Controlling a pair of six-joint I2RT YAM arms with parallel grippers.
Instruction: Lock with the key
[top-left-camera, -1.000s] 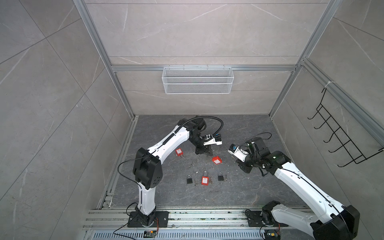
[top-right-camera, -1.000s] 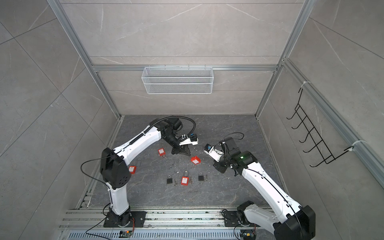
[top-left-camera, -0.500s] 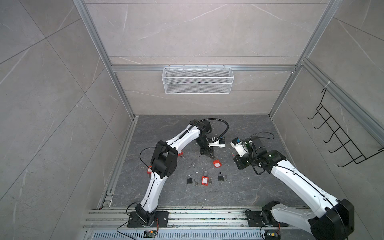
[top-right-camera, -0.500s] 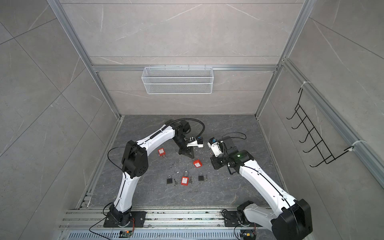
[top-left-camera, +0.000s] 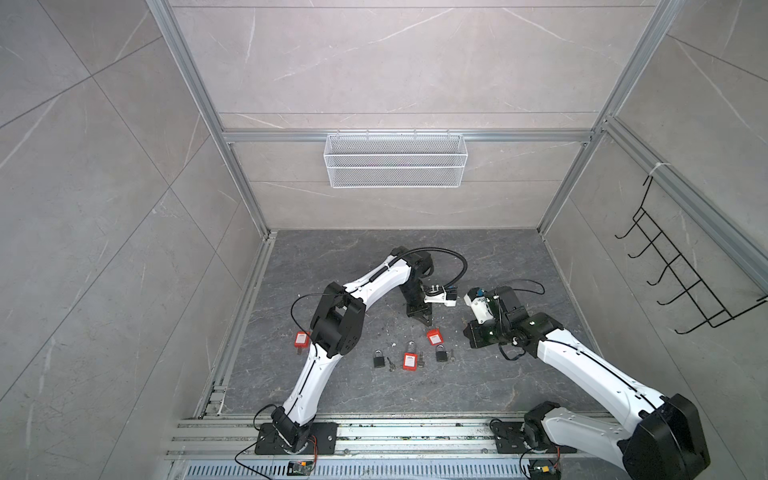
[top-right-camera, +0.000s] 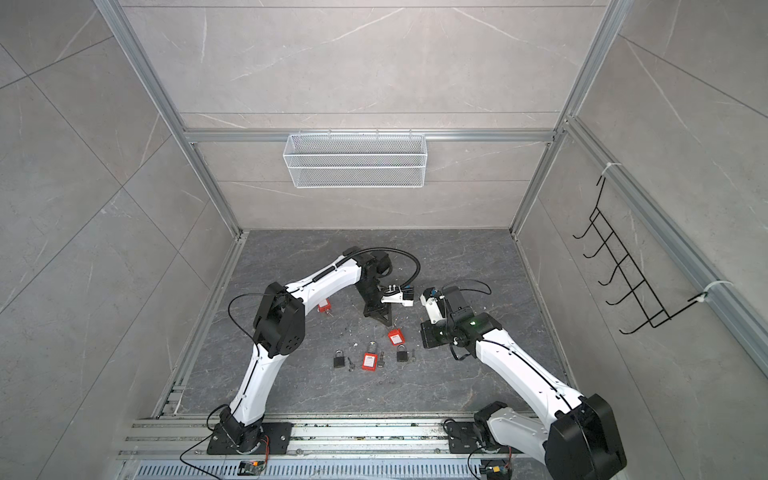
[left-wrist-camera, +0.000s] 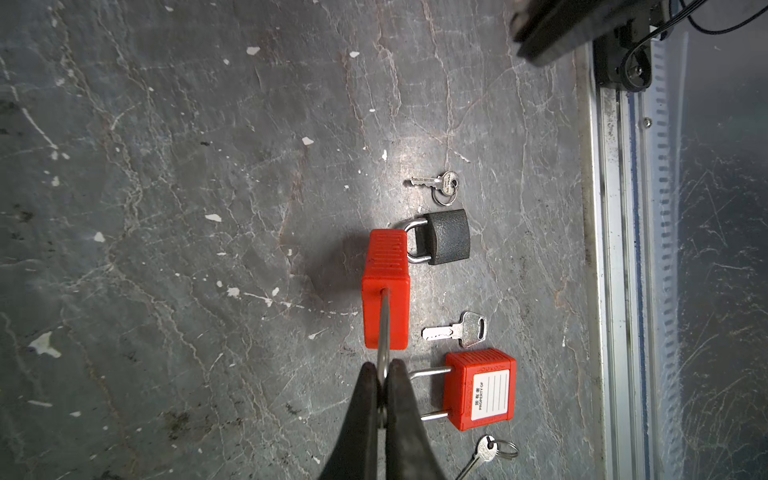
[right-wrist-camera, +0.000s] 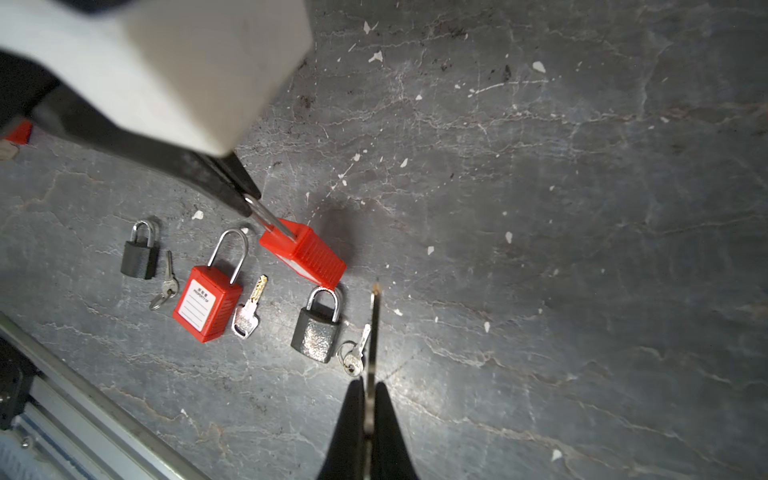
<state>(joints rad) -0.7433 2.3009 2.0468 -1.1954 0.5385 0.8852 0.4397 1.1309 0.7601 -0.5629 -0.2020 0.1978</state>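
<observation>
My left gripper (left-wrist-camera: 382, 371) is shut on the steel shackle of a red padlock (left-wrist-camera: 386, 286), which hangs tilted just above the floor. In both top views that padlock (top-left-camera: 434, 336) (top-right-camera: 395, 336) is below the left gripper (top-left-camera: 424, 318), mid-floor. My right gripper (right-wrist-camera: 370, 386) is shut on a key (right-wrist-camera: 375, 328), seen edge-on with its blade sticking out ahead. The key tip is a short way from the held padlock (right-wrist-camera: 303, 253) and apart from it. In a top view the right gripper (top-left-camera: 468, 331) is just right of the padlock.
On the floor lie a black padlock (right-wrist-camera: 140, 253), a labelled red padlock (right-wrist-camera: 208, 303) and another black padlock (right-wrist-camera: 318, 328), each with a loose key beside it. Another red padlock (top-left-camera: 300, 338) lies by the left arm. A wire basket (top-left-camera: 395, 160) hangs on the back wall.
The left arm has swung its elbow in toward the middle and brought the held red padlock slightly toward the front. The right gripper with the key has come down a little.
</observation>
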